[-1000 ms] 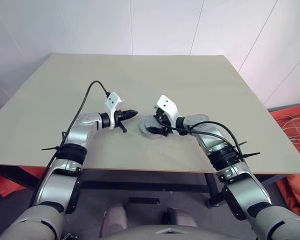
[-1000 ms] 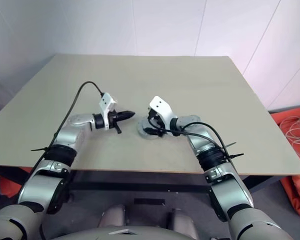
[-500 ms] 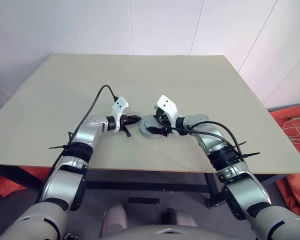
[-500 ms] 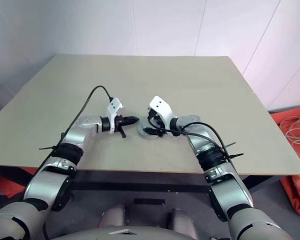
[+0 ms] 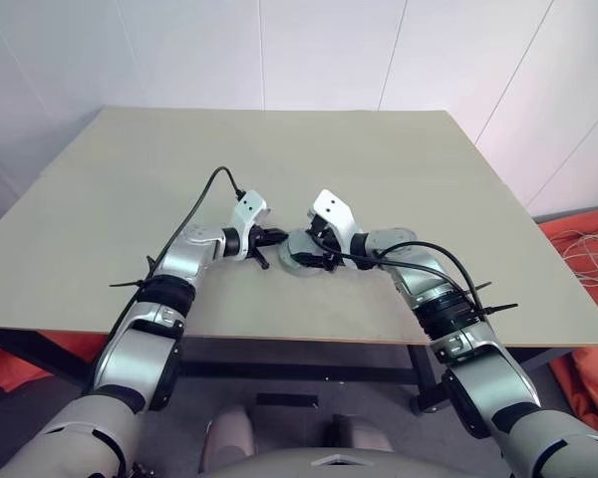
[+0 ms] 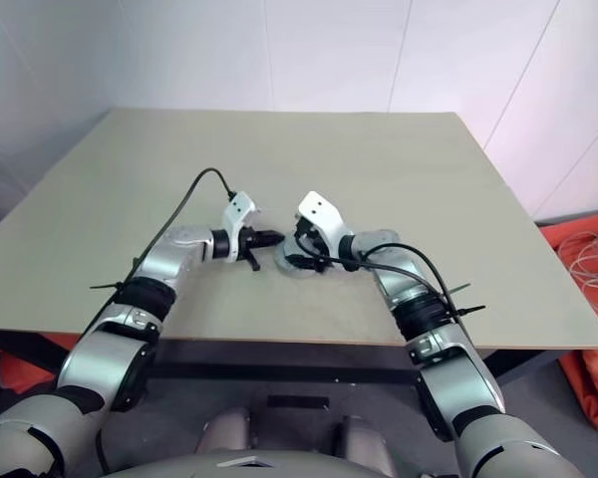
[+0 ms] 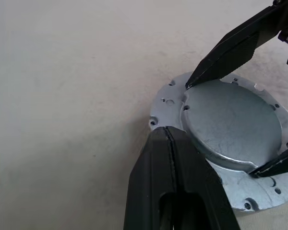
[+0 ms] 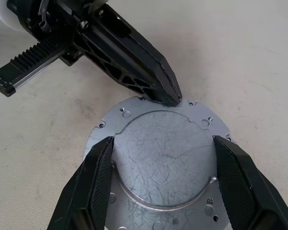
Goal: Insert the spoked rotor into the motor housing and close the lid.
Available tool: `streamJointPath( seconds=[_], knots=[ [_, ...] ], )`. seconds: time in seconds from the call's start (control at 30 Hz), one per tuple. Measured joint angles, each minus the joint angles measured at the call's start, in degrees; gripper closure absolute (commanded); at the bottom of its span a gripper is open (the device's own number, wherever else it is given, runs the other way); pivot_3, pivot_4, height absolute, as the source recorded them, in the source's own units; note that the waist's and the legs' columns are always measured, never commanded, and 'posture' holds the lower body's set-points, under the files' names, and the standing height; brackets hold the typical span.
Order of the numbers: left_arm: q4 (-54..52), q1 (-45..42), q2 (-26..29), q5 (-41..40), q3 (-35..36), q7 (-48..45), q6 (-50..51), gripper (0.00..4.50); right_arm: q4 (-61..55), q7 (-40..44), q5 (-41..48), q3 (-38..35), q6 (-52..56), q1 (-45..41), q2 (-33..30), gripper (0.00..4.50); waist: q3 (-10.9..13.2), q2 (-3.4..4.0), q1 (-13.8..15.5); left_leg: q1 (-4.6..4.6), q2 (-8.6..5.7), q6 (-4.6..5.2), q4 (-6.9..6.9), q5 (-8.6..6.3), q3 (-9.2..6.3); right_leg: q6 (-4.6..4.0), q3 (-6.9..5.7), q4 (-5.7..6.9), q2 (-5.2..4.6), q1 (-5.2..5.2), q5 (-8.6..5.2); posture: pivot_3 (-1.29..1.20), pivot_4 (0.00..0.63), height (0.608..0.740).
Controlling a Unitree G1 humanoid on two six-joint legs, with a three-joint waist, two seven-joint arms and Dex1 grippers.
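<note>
Your right hand (image 8: 161,158) straddles the grey metal disc (image 8: 163,153) lying on the surface (image 5: 379,169), fingers apart, while your left hand (image 7: 169,136), fingers together, tips the disc's flange.

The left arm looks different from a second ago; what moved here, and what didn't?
The left end effector, shut, swung in toward the right until its tip reached the flange of the round metal part. The right end effector stayed put, fingers spread on either side of that part's raised disc. The part itself stayed on the table.
</note>
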Motion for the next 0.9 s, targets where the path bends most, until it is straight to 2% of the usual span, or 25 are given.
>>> streamJointPath(
  seconds=[0.63,0.77,0.9],
  knots=[
    [-3.8,1.0,1.9,0.5,-2.0,-3.1,3.6,4.5,-0.2,0.1,-0.1,0.3,0.3,0.1,-0.1,1.38,0.0,0.0,0.0,0.5,-0.02,0.02,-0.38,-0.01,0.01,0.02,-0.01,-0.44,-0.01,0.54,-0.01,0.0,0.0,0.74],
    [-3.9,1.0,1.8,0.5,-2.1,-3.3,3.6,4.5,-0.2,0.1,0.0,0.3,0.3,0.2,0.1,0.01,0.0,0.01,0.0,0.64,-0.03,0.02,-0.59,-0.01,0.02,0.02,-0.02,-0.7,-0.01,0.71,-0.01,0.0,0.0,0.74],
    [-4.4,1.0,1.7,0.5,-2.6,-3.8,3.4,4.5,-0.5,0.3,0.1,0.3,0.3,0.2,0.3,0.01,0.0,0.01,0.3,0.6,-0.14,0.06,-0.83,-0.03,0.02,0.02,-0.04,-0.99,-0.05,0.74,0.0,0.0,0.0,0.74]
  ],
)
